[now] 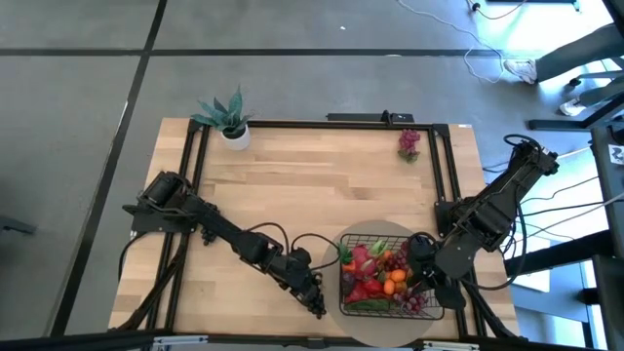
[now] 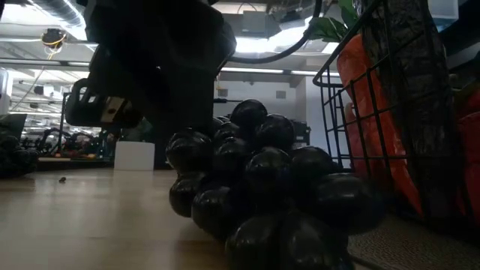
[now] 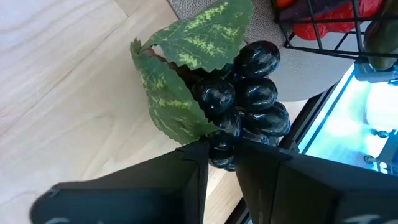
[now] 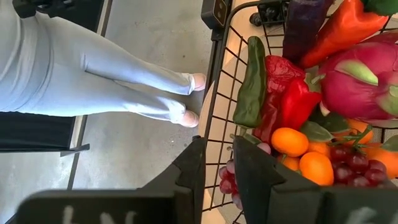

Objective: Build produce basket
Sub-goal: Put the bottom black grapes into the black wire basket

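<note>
The black wire basket (image 1: 343,285) stands on a round beige mat (image 1: 375,232) near the table's front edge. It is filled with produce: a pink dragon fruit (image 4: 367,74), tangerines (image 4: 291,142), red grapes (image 4: 351,165) and a carrot (image 2: 360,75). A bunch of dark grapes (image 3: 249,96) with green leaves lies on the table just left of the basket. My left gripper (image 1: 319,304) is shut on the bunch. My right gripper (image 1: 427,283) is above the basket's right part, part open and empty. A purple grape bunch (image 1: 409,144) lies at the far right. My left gripper pinches the end of the dark bunch, on its outermost grapes (image 3: 219,138), between its two fingers. The fingers slant down from the table's left. The bunch rests on the wood (image 2: 191,199) beside the mat. My right gripper hovers above the basket with nothing between the fingers. It slants down from the right. The basket stands on the mat.
A spiky potted plant (image 1: 230,119) stands at the far left corner. Black rails (image 1: 322,124) run along the table's edges. A person's legs (image 4: 93,74) stand on the floor beyond the table's edge by the basket. Bare wood lies across the table's middle and left.
</note>
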`<state>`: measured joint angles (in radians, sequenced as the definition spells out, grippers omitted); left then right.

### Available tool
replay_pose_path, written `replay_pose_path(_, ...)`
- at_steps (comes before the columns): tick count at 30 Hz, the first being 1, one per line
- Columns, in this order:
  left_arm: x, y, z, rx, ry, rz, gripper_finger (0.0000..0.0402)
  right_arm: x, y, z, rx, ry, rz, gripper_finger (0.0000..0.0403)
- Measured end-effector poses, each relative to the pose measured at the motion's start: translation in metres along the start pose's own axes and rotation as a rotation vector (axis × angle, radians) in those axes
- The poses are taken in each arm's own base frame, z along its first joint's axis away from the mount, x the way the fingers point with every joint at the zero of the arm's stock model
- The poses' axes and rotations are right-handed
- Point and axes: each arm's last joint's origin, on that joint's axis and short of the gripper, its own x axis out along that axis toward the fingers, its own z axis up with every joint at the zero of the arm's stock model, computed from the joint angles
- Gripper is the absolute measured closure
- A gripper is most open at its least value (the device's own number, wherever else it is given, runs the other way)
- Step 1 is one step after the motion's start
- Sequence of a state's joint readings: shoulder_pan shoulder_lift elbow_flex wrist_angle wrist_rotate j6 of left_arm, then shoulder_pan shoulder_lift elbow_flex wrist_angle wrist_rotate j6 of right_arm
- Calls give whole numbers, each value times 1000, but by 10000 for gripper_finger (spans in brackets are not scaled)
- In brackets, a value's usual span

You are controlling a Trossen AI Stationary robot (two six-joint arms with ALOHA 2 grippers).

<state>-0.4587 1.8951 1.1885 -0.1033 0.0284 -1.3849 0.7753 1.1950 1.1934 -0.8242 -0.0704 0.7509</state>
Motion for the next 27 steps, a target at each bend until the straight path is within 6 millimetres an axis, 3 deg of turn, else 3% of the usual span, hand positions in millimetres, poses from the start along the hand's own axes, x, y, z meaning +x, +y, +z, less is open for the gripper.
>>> replay_pose_path(7, 0, 0, 0, -5, 1, 0, 396, 0, 0, 0, 1, 0, 0, 333)
replay_pose_path(22, -2, -7, 3, 90, -67, -55, 401, 0, -1, -1, -52, 7, -5, 333)
replay_pose_path(27, -9, -21, 5, 171, -79, -87, 401, 0, 0, -1, -49, 6, -5, 333)
